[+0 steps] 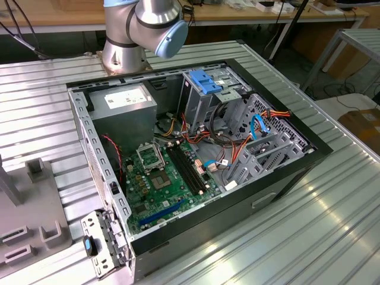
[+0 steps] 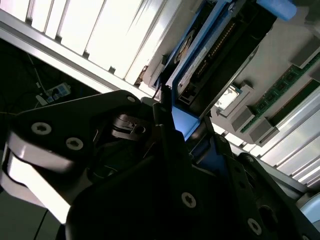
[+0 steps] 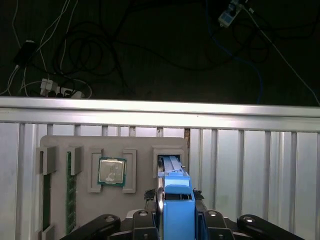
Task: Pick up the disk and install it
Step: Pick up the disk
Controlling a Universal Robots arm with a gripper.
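My jaws pinch the disk (image 3: 177, 202) by its blue rail, at the grey tray (image 3: 115, 142) near the surface's edge.

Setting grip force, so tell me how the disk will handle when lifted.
Probably stiff: the disk looks like a metal slab in a blue plastic rail, so it should not flex. Likely heavy for its size. Pinched on edge in the gripper, it could pivot or slip on the smooth plastic.
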